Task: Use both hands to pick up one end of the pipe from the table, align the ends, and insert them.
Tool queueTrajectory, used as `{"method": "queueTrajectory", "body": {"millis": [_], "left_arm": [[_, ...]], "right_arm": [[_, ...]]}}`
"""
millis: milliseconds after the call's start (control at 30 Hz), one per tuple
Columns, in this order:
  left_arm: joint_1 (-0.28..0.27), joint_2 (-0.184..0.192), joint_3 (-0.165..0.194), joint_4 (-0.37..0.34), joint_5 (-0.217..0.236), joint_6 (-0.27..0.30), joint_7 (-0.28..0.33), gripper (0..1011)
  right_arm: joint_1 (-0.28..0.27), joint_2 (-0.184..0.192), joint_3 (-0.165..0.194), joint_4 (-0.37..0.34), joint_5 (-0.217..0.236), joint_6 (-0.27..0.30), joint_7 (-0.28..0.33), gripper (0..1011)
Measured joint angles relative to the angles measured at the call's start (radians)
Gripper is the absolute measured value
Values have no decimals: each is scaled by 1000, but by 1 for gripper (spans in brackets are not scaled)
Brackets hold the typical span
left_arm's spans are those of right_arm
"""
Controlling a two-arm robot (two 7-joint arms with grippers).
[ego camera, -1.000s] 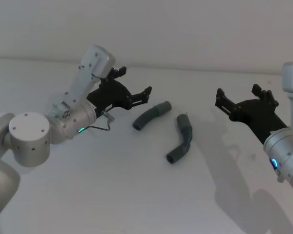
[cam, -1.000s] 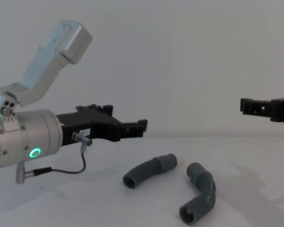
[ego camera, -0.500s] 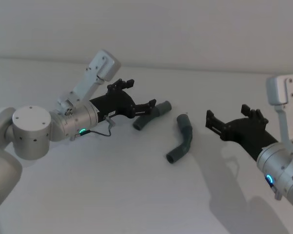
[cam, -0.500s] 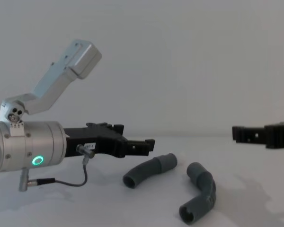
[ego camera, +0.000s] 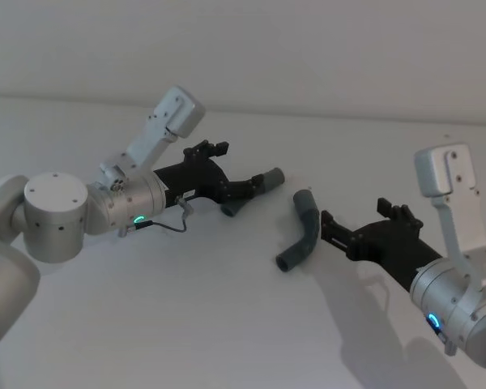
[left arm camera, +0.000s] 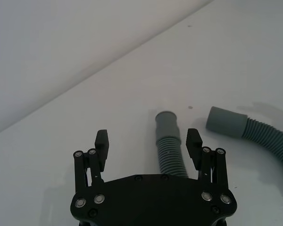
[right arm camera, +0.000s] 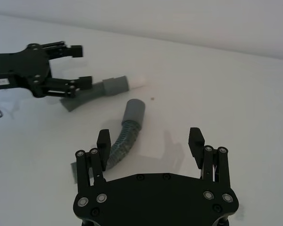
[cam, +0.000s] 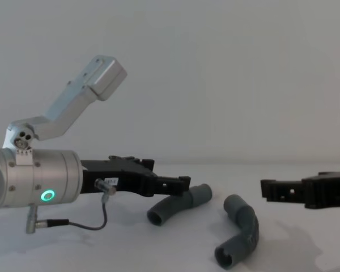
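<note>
Two dark grey bent pipe pieces lie on the white table [ego camera: 186, 316]. The left piece [ego camera: 269, 177] [cam: 178, 204] shows a plain grey cuff at its far end. My left gripper [ego camera: 238, 170] [left arm camera: 147, 140] is open just over it, and its ribbed part [left arm camera: 170, 153] lies between the fingers, closer to one of them. The right piece [ego camera: 302, 231] [right arm camera: 127, 129] [cam: 242, 229] lies free. My right gripper [ego camera: 355, 220] [right arm camera: 149, 139] [cam: 270, 188] is open, low over the table, just short of this piece's bend.
A pale grey wall [ego camera: 308, 49] rises behind the table. The left gripper [right arm camera: 80, 66] also appears far off in the right wrist view. The pipe pieces lie a short way apart, cuffs pointing away from me.
Both arms have come down and inward. The left gripper moved over the left pipe piece, and the right gripper dropped and advanced toward the right piece. Neither pipe piece moved.
</note>
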Motion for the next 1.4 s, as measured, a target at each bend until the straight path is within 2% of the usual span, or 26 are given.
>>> {"method": "queueTrajectory", "body": {"millis": [333,733,1400], "left_arm": [[-23,-22,19,43,-17,-1,-37,1000],[-30,-32,33,74,-23,2,-43,1000],[-6,-18,18,65,-12,14,-18,1000]], "right_arm": [[-12,-2,-16,-4,-12,10,11,1004],[-10,-12,-15,27,-31,-14,11,1004],[43,-47,-42,103,-58,-26,28,1004]]}}
